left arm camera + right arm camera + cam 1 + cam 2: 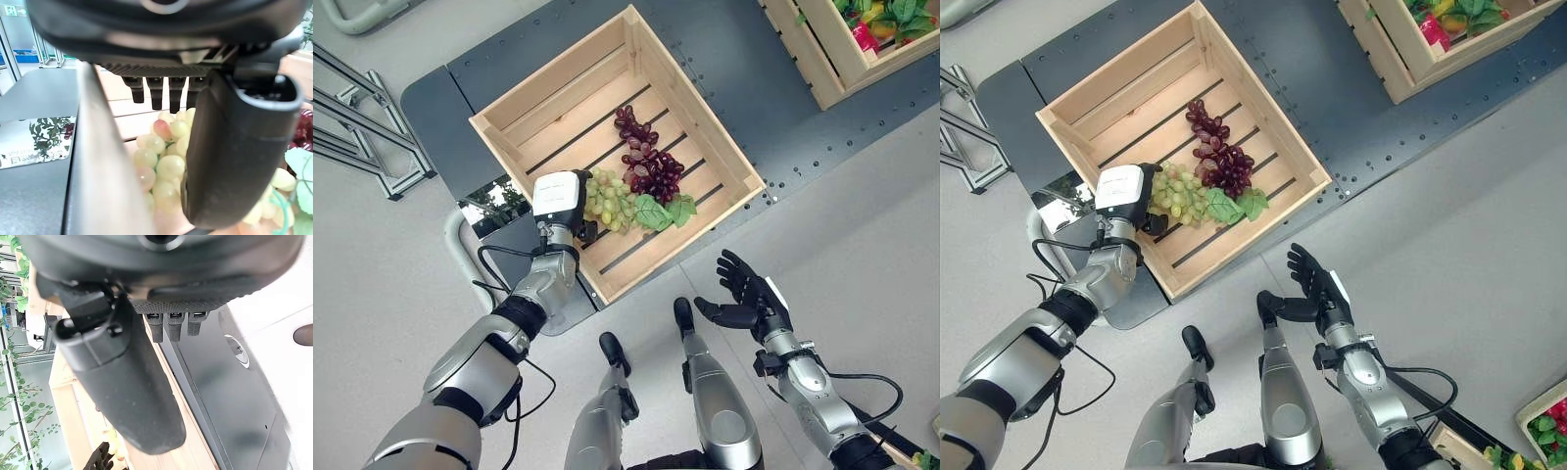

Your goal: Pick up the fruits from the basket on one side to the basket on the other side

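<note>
A pale wooden crate [566, 70] stands on a dark platform. It holds a bunch of purple grapes [648, 164] and a bunch of green grapes [610, 201] with leaves [661, 211]. My left hand [558, 198] hangs over the crate's near-left rim, right at the green grapes [161, 164]. Its fingers [156, 93] and thumb [234, 147] are straight, and the grapes lie just past them, not clasped. My right hand [752, 299] is open, palm facing left, over the floor in front of the crate's near corner.
A second wooden crate [830, 70] with mixed fruit and leaves stands at the far right on the same dark platform [754, 93]. A grey metal frame [362, 132] lies on the floor at the far left. A small fruit tray [1547, 421] sits at the lower right.
</note>
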Robot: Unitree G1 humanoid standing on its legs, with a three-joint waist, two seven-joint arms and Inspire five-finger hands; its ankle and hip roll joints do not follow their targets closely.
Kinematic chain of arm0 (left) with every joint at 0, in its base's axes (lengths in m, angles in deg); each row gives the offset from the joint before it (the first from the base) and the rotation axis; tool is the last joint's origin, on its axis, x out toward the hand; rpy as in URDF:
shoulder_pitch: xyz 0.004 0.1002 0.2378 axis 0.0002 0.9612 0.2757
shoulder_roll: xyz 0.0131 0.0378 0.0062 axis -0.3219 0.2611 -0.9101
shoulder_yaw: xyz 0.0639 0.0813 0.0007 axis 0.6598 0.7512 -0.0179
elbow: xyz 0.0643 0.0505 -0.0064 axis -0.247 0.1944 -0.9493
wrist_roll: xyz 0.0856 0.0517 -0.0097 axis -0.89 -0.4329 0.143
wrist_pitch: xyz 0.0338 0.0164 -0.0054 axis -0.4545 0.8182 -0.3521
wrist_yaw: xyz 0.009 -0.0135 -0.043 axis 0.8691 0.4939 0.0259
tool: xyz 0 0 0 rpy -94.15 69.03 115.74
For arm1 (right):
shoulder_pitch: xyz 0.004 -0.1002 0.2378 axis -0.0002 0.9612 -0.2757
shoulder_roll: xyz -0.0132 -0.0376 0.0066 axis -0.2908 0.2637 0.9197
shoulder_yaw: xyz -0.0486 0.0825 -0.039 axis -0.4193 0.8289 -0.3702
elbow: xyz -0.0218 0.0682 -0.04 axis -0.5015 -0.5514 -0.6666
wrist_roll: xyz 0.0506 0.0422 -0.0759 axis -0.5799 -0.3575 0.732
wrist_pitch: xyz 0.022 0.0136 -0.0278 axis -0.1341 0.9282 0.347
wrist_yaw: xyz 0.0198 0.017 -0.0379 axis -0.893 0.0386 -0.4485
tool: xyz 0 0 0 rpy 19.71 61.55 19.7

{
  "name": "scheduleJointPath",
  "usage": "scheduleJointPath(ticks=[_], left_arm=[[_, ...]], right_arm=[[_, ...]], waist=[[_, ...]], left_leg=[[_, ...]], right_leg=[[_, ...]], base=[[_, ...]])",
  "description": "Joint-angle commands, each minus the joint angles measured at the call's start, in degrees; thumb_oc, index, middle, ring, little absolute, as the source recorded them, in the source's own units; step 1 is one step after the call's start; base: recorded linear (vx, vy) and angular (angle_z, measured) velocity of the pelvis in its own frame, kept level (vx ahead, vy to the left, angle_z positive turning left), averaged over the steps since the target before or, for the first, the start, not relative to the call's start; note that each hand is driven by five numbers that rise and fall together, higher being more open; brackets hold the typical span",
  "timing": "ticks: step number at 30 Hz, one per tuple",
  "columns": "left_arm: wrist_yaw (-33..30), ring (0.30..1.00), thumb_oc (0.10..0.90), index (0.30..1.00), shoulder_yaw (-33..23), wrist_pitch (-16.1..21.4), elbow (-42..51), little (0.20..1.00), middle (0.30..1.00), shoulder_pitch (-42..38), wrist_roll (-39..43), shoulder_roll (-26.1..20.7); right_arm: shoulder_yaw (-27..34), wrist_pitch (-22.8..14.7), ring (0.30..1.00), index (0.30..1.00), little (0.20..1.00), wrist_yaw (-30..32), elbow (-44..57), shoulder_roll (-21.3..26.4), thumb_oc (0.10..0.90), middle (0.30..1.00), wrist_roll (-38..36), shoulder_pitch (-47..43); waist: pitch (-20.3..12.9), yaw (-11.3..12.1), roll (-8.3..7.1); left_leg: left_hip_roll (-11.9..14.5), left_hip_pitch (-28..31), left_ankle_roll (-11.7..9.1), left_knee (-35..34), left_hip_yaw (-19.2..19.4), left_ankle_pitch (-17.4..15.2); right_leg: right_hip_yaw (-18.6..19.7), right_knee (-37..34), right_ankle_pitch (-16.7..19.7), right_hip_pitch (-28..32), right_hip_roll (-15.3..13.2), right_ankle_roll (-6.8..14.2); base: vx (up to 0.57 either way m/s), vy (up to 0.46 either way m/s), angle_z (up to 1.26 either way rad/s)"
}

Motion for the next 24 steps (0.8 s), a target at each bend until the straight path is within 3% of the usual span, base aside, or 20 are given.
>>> scheduleJointPath(ticks=[1,5,12,17,24], left_arm=[[-1.9,0.9,0.8,0.9,-1.2,2.2,-2.9,0.9,0.9,-4.9,-2.7,-1.5],[-3.5,0.9,0.8,0.9,-0.7,4.2,-3.2,0.9,0.9,-5.3,-3.2,-1.2],[-13.5,0.9,0.8,0.9,-1.7,10.2,-3.6,0.9,0.9,-6.0,-3.9,-1.8],[-13.1,0.9,0.8,0.9,-0.7,10.7,-4.8,0.9,0.9,-6.6,-4.3,-1.6],[-10.6,0.9,0.8,0.9,2.5,7.5,-7.4,0.9,0.9,-8.8,-5.4,-1.3]], right_arm=[[0.2,-4.4,0.9,0.9,0.9,1.7,3.3,-0.9,0.8,0.9,-0.1,-1.0],[0.1,-4.6,0.9,0.9,0.9,1.8,3.4,-1.0,0.8,0.9,-0.1,-0.9],[-0.5,-5.9,0.9,0.9,0.9,1.7,2.5,-0.9,0.8,0.9,-0.5,-0.6],[-1.0,-6.4,0.9,0.9,0.9,2.1,2.2,-1.0,0.8,0.9,-0.8,-0.8],[-1.7,-5.8,0.9,0.9,0.9,3.1,2.9,-0.6,0.8,0.9,-0.9,-1.9]], waist=[[-1.1,-0.5,-2.82],[-1.1,-0.7,-2.94],[-1.0,-0.7,-3.34],[-0.7,-0.7,-3.65],[-0.6,-1.2,-4.08]], left_leg=[[1.3,-6.8,-0.1,8.3,0.0,-0.7],[1.4,-6.7,-0.2,8.3,0.2,-0.8],[1.5,-7.1,-0.2,8.8,0.3,-0.9],[1.5,-7.6,-0.3,9.2,0.2,-1.0],[1.6,-8.6,-0.4,9.5,0.4,-1.0]], right_leg=[[1.2,8.1,-3.4,-3.1,1.1,-0.6],[1.2,8.2,-3.4,-3.2,1.2,-0.6],[1.5,8.4,-3.4,-3.6,1.2,-0.7],[1.6,8.6,-3.3,-4.0,1.4,-0.7],[1.8,8.6,-2.9,-5.1,1.5,-0.6]], base=[[0.0,0.0,0.0],[0.0,0.0,0.0],[0.0,0.0,0.0],[0.0,-0.002,-0.01],[0.0,0.0,0.0]])
